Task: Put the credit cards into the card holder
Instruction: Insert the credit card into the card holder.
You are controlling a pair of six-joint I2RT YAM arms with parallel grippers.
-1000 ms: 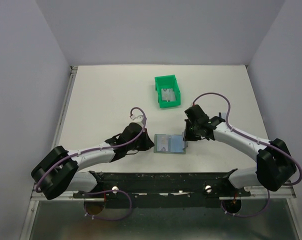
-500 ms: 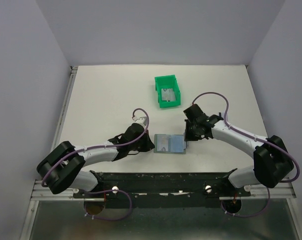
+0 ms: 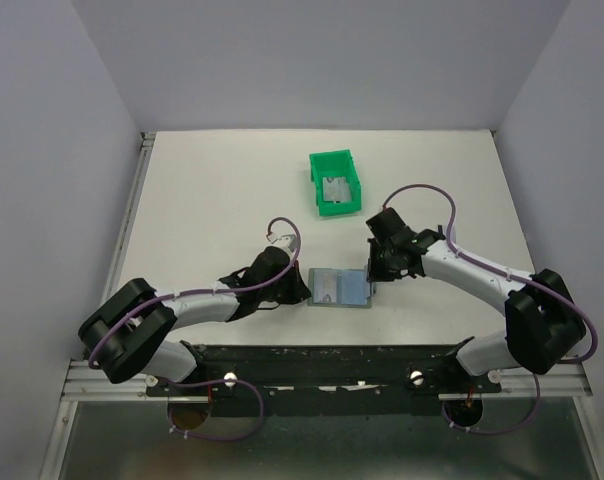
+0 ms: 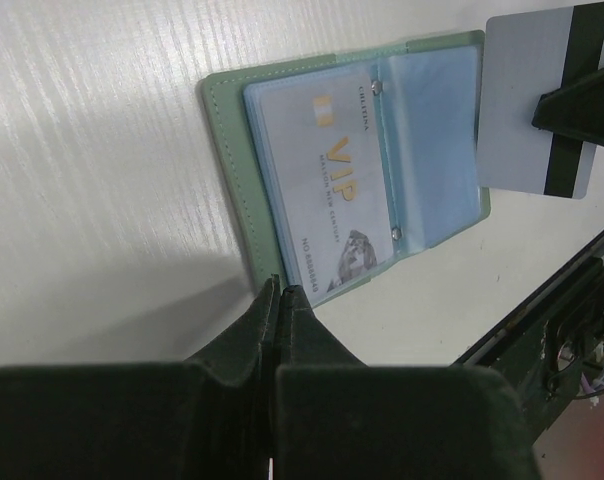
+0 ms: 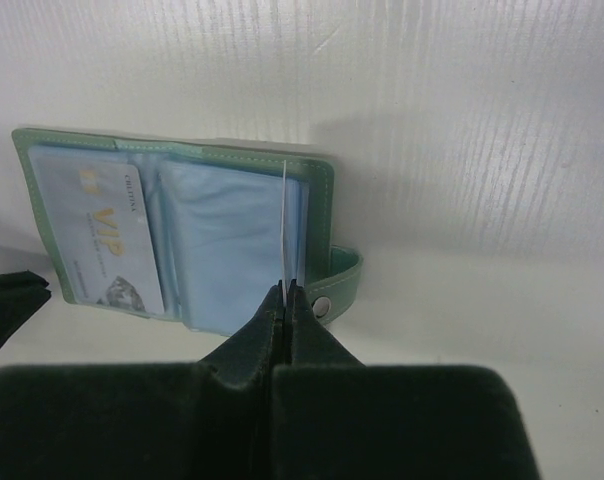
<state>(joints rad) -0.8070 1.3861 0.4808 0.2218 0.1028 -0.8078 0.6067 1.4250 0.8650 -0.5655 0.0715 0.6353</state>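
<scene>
Credit card (image 5: 284, 225), silvery grey with a black stripe, is pinched between the right fingers (image 5: 279, 310), which are pressed together on it. From the right wrist we see it edge-on, a thin pale line standing upright over the right-hand pocket of the card holder (image 5: 222, 240). The card holder lies open and flat on the white table (image 3: 222, 200), between the two arms and near their bases. Its left pocket already holds a VIP card (image 4: 332, 190). The left fingers (image 4: 279, 310) are pressed together, tips touching the holder's left edge. We cannot tell whether they nip the cover or only press it down. Farther back stands a green bin (image 3: 332, 158) with more credit cards (image 3: 334, 187) inside.

We judge the step in hand to be sliding the held card into the empty pale blue pocket. To do it well, we would hold the card's leading edge parallel with the pocket mouth, which we cannot make out clearly. We would also tilt the card low so it slips under the film, not onto it. The left fingers should steady the holder so it does not skid or fold. We would push slowly and let go only once the card is mostly seated. A crooked entry could jam a corner or bend the card.
</scene>
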